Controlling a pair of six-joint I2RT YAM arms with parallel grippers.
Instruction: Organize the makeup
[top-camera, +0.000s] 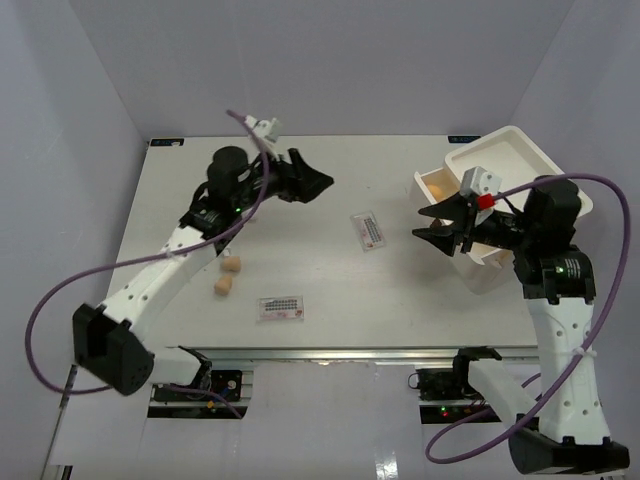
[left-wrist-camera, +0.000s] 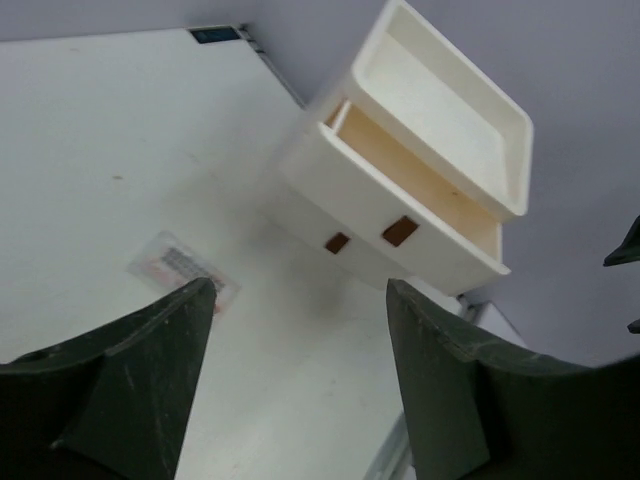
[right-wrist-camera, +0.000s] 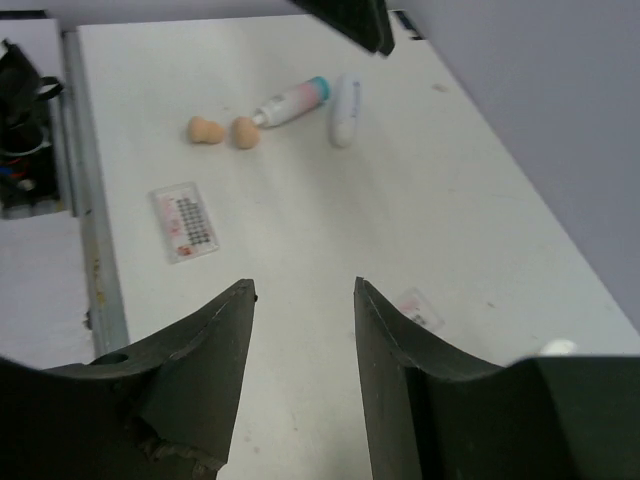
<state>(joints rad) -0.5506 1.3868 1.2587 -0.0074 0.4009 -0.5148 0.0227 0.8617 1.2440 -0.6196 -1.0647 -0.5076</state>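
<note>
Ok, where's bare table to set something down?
Bare table: the far strip between the left gripper and the bin, and the near stretch from the front packet across to the bin. Crowded on the left side around the sponges.

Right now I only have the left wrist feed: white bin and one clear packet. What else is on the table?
Observer: In the top view, two tan sponges lie side by side, left of your packet.
Operator: Any other packet?
Observer: Yes, a second packet lies flat nearer the robot than yours, right of the sponges and apart from them.
Operator: Tubes?
Observer: The right wrist view shows a pink teal-capped tube and a white tube lying close together on the table, just past the sponges.
</note>
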